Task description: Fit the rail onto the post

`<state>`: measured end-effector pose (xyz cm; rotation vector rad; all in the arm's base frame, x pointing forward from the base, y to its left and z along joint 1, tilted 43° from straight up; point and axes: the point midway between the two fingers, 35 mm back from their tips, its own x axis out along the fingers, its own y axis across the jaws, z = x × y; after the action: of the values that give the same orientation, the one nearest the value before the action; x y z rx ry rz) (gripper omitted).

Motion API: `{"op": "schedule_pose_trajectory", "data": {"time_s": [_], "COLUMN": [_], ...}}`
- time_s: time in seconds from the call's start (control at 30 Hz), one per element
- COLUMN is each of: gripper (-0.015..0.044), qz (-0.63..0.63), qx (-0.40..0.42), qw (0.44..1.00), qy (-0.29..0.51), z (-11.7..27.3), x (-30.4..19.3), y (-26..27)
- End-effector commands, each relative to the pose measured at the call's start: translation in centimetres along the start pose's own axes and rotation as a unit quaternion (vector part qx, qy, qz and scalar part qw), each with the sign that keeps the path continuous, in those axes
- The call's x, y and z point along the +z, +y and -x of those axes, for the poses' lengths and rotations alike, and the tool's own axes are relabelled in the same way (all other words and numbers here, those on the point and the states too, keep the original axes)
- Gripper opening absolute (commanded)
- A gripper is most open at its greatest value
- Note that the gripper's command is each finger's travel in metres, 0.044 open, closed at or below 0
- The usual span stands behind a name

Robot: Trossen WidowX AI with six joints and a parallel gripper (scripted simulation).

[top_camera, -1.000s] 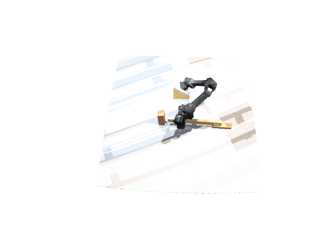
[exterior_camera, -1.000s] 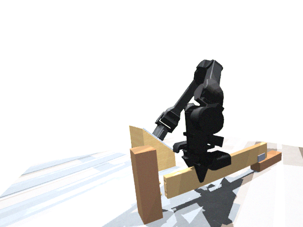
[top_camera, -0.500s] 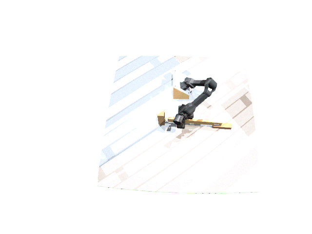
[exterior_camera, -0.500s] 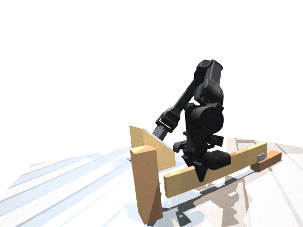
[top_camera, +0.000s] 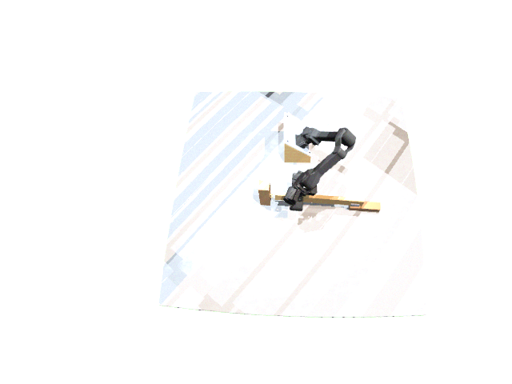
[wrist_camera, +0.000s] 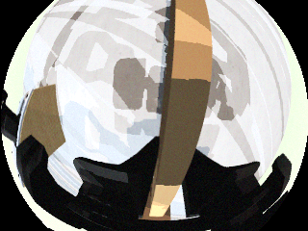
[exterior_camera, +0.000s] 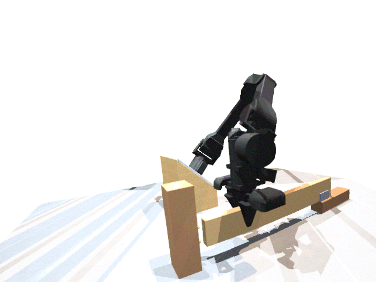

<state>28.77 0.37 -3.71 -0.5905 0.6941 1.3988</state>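
The long wooden bed rail [top_camera: 330, 199] [exterior_camera: 224, 224] [wrist_camera: 190, 58] is raised off the table at its near end and looks roughly level. Its far end sits at the bracket [exterior_camera: 324, 195] on the low footboard block [top_camera: 374, 207] [exterior_camera: 341, 194]. My gripper [top_camera: 295, 203] [exterior_camera: 248, 215] [wrist_camera: 167, 141] is shut on the rail near its post end, with a finger on either side. The short wooden post [top_camera: 264, 196] [exterior_camera: 183, 230] stands upright just beyond the rail's end. Its upper peg [exterior_camera: 198, 227] and lower peg [exterior_camera: 200, 241] show in a small gap, at about the end face's height. The holes are not clearly visible.
A wedge-shaped wooden stand [top_camera: 297, 154] [exterior_camera: 194, 189] [wrist_camera: 43, 117] with a pale sloping top stands behind the rail, on the arm's side. A second dark arm part [top_camera: 305, 138] [exterior_camera: 208, 148] is beside it. Patchy shadows and stripes cover the table.
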Motion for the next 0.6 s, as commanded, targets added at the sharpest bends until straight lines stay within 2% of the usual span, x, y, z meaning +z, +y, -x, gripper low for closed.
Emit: {"op": "schedule_pose_trajectory", "data": {"time_s": [0.0, 0.57], "gripper": [0.0, 0.0], "qz": [0.001, 0.001], "qx": [-0.003, -0.003], "qw": [1.0, 1.0], "qy": [0.001, 0.001], "z": [0.22, 0.37], "x": [-0.26, -0.77], "y": [-0.17, -0.27]}}
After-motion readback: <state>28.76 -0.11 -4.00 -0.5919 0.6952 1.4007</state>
